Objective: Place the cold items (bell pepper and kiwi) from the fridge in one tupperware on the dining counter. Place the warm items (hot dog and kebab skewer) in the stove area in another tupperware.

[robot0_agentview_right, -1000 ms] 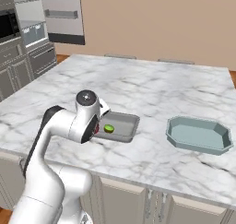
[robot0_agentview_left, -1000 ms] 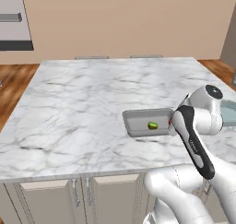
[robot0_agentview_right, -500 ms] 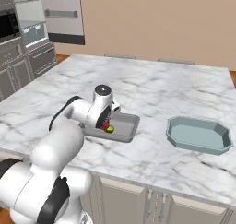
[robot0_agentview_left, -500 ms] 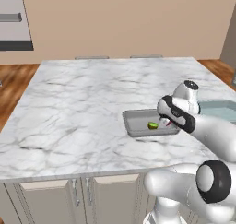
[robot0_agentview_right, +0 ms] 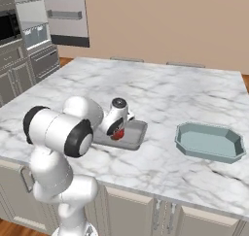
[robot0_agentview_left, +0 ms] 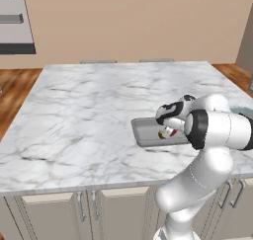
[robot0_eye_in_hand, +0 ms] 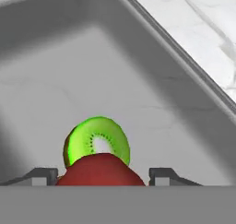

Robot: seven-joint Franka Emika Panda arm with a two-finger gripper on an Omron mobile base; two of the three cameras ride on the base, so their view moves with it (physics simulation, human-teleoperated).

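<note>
A shallow grey tupperware (robot0_agentview_left: 146, 133) (robot0_agentview_right: 135, 139) (robot0_eye_in_hand: 184, 75) sits on the white marble dining counter (robot0_agentview_left: 89, 120). A green kiwi half (robot0_eye_in_hand: 97, 142) (robot0_agentview_left: 161, 134) lies on its floor. My gripper (robot0_eye_in_hand: 103, 178) (robot0_agentview_left: 169, 130) (robot0_agentview_right: 118, 131) is down inside this container, shut on the red bell pepper (robot0_eye_in_hand: 100, 171) (robot0_agentview_right: 118, 133) (robot0_agentview_left: 171, 132), which sits right against the kiwi. A second, blue-grey tupperware (robot0_agentview_right: 210, 142) stands to the right with nothing in it. The hot dog and kebab skewer are out of view.
Bare marble spreads to the left of the containers and behind them. Cabinets with a microwave and oven (robot0_agentview_right: 14, 41) stand beyond the counter's far left. The counter's front edge (robot0_agentview_left: 99, 184) runs just below the grey container.
My arm has swung forward and down, so the gripper now reaches into the grey container, with the bell pepper low beside the kiwi. Both containers stay where they were.
</note>
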